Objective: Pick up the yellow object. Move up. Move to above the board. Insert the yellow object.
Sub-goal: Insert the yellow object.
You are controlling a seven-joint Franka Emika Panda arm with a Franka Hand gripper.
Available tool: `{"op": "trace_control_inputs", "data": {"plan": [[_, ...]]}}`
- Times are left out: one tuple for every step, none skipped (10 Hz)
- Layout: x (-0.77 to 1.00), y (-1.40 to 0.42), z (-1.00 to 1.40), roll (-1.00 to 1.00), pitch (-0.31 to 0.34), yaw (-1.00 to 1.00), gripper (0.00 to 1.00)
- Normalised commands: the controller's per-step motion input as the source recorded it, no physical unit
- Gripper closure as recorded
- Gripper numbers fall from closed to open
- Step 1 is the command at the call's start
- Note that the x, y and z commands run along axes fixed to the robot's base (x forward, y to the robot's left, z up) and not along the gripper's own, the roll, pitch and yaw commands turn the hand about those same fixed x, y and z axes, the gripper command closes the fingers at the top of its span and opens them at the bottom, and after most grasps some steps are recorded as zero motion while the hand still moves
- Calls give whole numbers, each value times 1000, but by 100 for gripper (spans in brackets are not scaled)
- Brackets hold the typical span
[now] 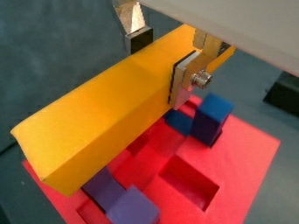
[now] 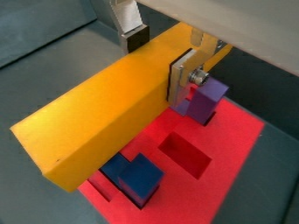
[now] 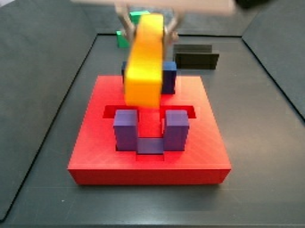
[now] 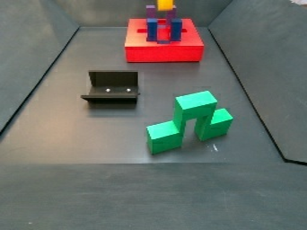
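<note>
Long yellow-orange rectangular bar is held above the flat red square board, over its purple-blue posts. Gripper is clamped on the bar near its middle. Judged rigid, smooth, not tip-prone: centred hold.

The dark grey floor carries the red board at the frame's top centre, the black L-shaped fixture left of middle, and the green blocks right of centre, all well apart. The gripper hangs over the board at the upper middle of a side view, off the floor.
</note>
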Motion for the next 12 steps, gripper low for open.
{"op": "trace_control_inputs", "data": {"plan": [[346, 0, -957, 124, 66, 0, 100], [9, 83, -769, 153, 0, 0, 100], [0, 0, -63, -24, -39, 0, 100], [-3, 0, 0, 0, -37, 0, 100], [-271, -20, -151, 39, -57, 0, 100], [-277, -131, -166, 10, -93, 0, 100], [-89, -149, -131, 0, -96, 0, 100], [0, -29, -94, -29, -53, 3, 100], [0, 0, -26, -14, -9, 0, 100], [-94, 0, -71, 0, 0, 0, 100], [-406, -11, 0, 50, -31, 0, 100], [-363, -83, 0, 49, -56, 0, 100]]}}
